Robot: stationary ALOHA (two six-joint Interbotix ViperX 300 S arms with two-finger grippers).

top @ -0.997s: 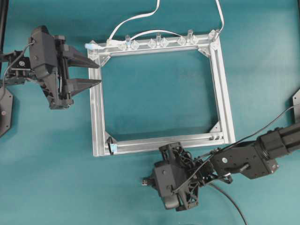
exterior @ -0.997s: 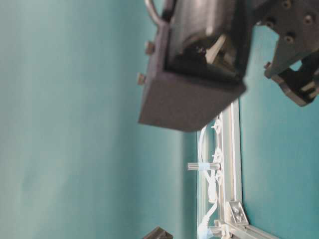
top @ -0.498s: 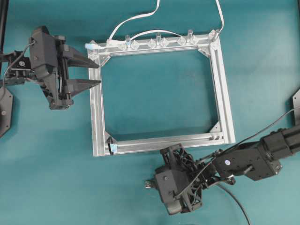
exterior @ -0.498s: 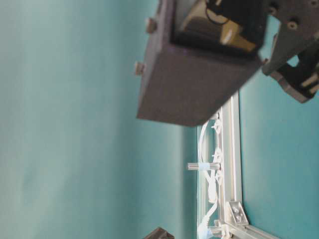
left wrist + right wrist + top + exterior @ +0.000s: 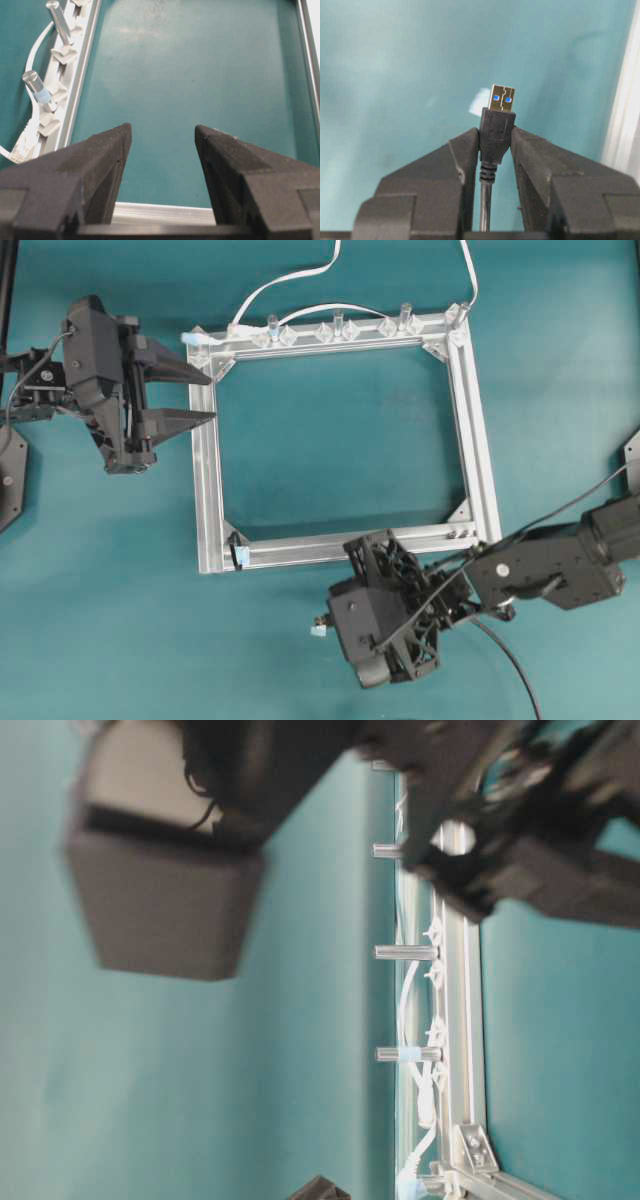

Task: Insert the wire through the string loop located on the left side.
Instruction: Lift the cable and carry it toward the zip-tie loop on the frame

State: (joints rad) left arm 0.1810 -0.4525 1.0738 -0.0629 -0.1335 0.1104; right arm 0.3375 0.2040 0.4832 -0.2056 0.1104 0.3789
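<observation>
The string loop [image 5: 237, 551] is tiny, at the near left corner of the silver frame [image 5: 206, 480]; its string is too small to make out. The right gripper [image 5: 496, 142] is squeezing the wire [image 5: 496, 131] by its plug, below the frame's near bar. The plug tip [image 5: 320, 624] points left, its length level. The left gripper [image 5: 205, 398] is open and holds nothing.

Table-level view: right arm [image 5: 300, 810] is a blur, top cut off. String loop [image 5: 238, 552] at frame [image 5: 205, 480] corner too small to make out.
</observation>
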